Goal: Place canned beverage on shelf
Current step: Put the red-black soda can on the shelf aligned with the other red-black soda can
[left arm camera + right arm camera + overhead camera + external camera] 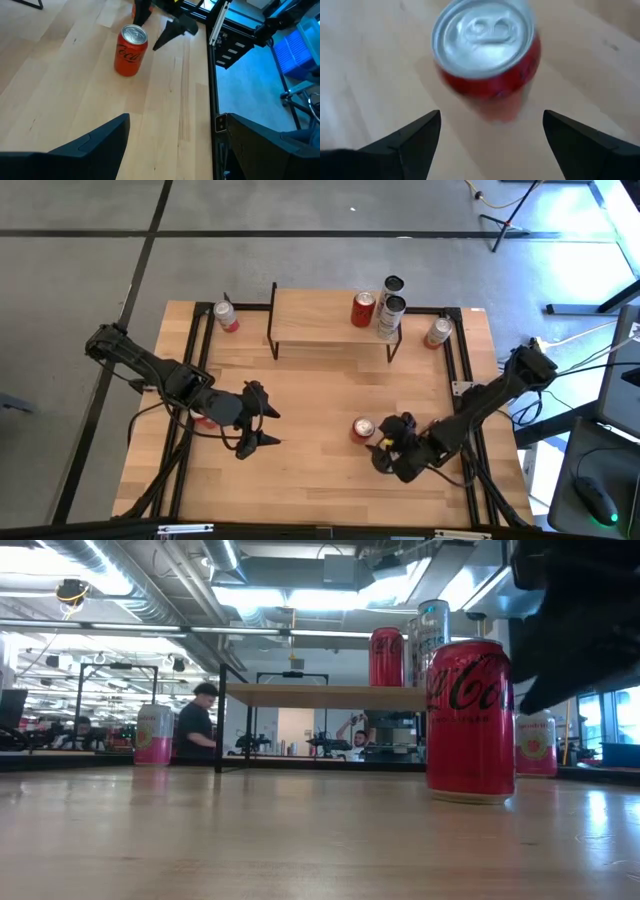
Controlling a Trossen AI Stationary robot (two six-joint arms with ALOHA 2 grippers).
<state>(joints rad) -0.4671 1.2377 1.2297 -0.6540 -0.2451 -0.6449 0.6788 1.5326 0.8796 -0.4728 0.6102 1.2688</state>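
A red cola can (363, 429) stands upright on its base on the table, right of centre; it also shows in the low view (469, 720), the left wrist view (130, 50) and the right wrist view (487, 55). My right gripper (385, 448) is open just to the can's near right, its fingers short of the can and touching nothing. My left gripper (266, 426) is open and empty over the table's left middle. The shelf (333, 318) stands at the far middle, with a red can (363, 309) and two tall cans (390, 307) on its right end.
A pink-and-white can (227, 315) stands on the table left of the shelf, and another (437, 332) right of it. Black frame rails run along the table's left and right edges. Bare wood lies between the shelf and the red can. A person stands in the room beyond.
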